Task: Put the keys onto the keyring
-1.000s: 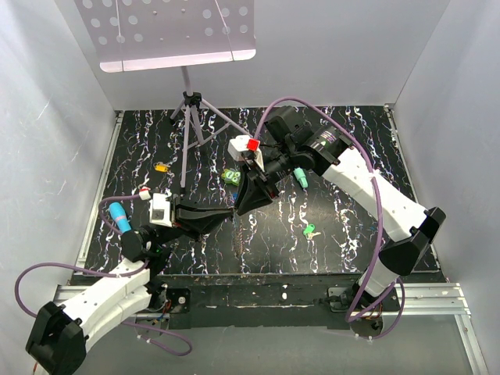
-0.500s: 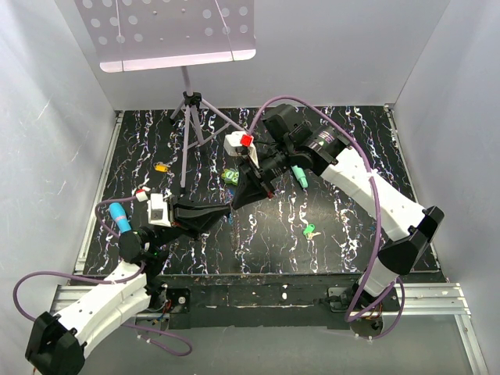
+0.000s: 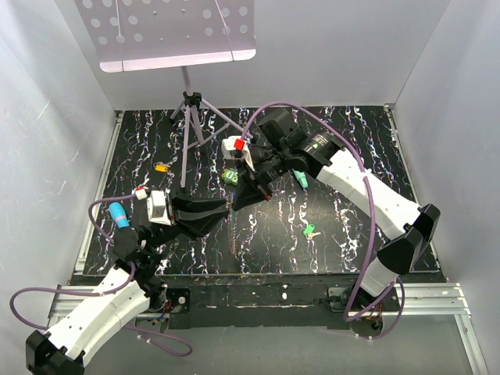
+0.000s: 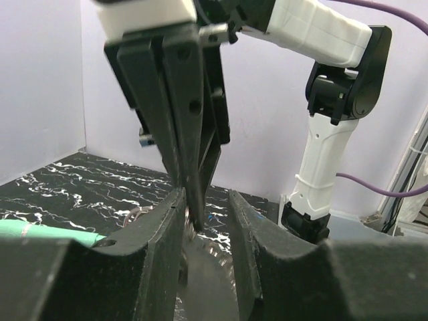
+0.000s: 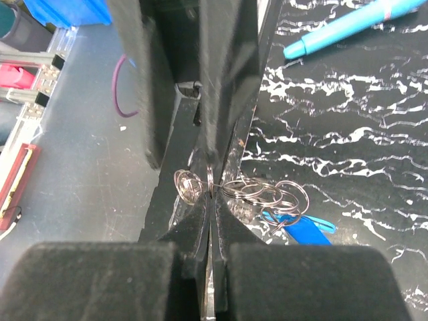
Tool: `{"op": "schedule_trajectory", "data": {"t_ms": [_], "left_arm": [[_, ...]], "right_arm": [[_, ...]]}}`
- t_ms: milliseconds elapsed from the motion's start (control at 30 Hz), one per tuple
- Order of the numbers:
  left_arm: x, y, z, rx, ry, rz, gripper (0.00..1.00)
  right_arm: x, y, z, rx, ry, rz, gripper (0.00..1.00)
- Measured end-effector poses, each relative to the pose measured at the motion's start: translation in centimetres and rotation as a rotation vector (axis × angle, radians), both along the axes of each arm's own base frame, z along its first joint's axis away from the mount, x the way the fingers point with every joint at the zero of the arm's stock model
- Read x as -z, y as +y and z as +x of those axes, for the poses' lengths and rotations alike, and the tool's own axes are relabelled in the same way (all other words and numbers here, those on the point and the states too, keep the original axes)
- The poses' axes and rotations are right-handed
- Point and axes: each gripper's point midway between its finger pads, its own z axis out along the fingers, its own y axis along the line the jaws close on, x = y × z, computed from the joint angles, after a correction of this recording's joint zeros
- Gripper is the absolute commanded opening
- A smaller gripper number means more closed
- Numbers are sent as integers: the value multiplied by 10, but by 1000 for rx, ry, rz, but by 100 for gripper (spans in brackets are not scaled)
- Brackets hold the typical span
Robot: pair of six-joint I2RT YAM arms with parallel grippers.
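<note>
The right gripper (image 5: 211,200) is clamping a ring of the keyring (image 5: 257,194); the left gripper (image 4: 202,204) is straddling those tips, jaws apart. The green key (image 3: 310,231) and yellow key (image 3: 161,166) are lying well apart on the table (image 3: 297,254).

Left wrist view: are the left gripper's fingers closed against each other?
No: the left gripper stands open, its fingers apart, with the tips of the right gripper between them.

Stand: you've a tripod (image 3: 191,117) at upper middle of the top view, holding a white perforated tray (image 3: 168,31) at the top edge.
Tabletop: a black mat (image 3: 141,141) with white veining fills the middle of your frame.
Green block (image 3: 230,177): small, bright, just above centre.
Teal pen (image 3: 300,179): lies right of the block.
Walls (image 3: 47,117): plain white on your left, back and right.
</note>
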Motion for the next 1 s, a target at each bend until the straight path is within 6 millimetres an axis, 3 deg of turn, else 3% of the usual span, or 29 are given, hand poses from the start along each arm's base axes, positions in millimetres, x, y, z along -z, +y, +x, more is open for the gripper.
{"op": "schedule_trajectory", "data": {"t_ms": [233,700,1000], "left_arm": [[-8,0,-3,-8,21,110,31],[26,0,1,-29,79,399,31],[44,-14,11,26,116,483,29]], "right_arm": [[17,-3,3,20,-2,-50,1],[30,-13,6,22,-53,-103,1],[32,-14,6,18,-66,-106,1]]}}
